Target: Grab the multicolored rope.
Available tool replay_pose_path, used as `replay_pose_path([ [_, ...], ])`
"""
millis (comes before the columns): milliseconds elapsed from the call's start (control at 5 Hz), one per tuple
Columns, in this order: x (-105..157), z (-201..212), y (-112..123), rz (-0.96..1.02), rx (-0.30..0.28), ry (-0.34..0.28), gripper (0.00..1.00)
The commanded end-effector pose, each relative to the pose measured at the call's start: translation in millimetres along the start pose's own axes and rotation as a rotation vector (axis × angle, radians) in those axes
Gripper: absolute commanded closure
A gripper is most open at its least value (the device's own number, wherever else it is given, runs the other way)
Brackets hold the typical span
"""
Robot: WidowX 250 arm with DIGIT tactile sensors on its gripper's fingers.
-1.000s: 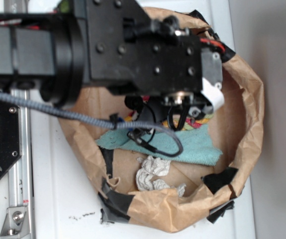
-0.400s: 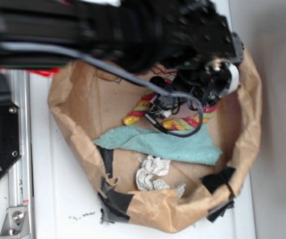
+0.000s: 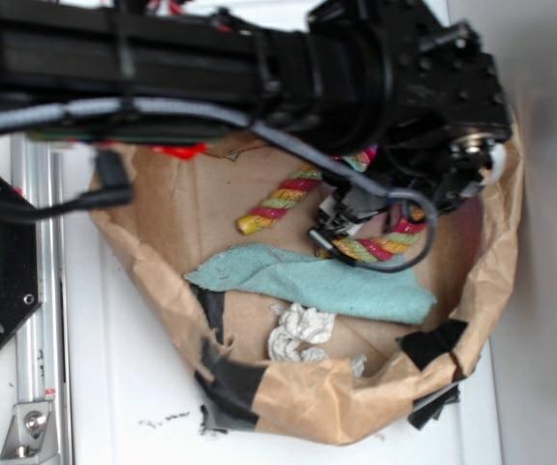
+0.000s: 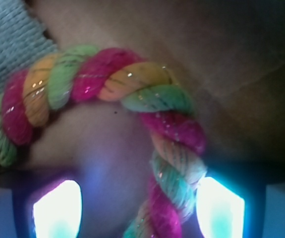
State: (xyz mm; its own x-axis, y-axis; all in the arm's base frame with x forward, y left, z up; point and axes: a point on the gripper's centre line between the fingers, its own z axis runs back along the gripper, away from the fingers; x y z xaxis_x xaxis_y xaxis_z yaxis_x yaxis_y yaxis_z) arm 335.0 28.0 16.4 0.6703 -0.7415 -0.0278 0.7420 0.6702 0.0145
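Note:
The multicolored rope [image 3: 283, 199] lies curved on the floor of a brown paper bag [image 3: 496, 252], its red, yellow and green strands running under my wrist and out again [image 3: 380, 247]. In the wrist view the rope [image 4: 132, 84] arches across the frame. One end of the arch drops down between my fingers, close against the right fingertip [image 4: 219, 208] and well apart from the left one [image 4: 58, 208]. My gripper [image 4: 138, 208] is open around that stretch of rope. From outside, the gripper [image 3: 354, 208] is mostly hidden under the black wrist.
A teal terry cloth [image 3: 326, 281] lies just in front of the rope, its corner showing in the wrist view [image 4: 8, 44]. A crumpled white paper wad [image 3: 297, 329] sits nearer the front wall. The bag's taped walls ring everything. A grey cable [image 3: 394, 232] loops over the rope.
The arm has swung up and right, uncovering the rope's left end. The wrist now sits low inside the bag over the rope's right part.

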Motion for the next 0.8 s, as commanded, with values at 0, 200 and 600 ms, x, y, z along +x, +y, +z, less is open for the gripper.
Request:
replay_pose_path([
  [0,8.2,-2.0,-1.4,0.025,0.090,0.018,1.00],
  [200,1.4,2.1,-8.8,0.062,0.058,0.039,1.00],
  [600,-19.1,57.4,-39.9,0.291,0.033,-0.054,1.00],
])
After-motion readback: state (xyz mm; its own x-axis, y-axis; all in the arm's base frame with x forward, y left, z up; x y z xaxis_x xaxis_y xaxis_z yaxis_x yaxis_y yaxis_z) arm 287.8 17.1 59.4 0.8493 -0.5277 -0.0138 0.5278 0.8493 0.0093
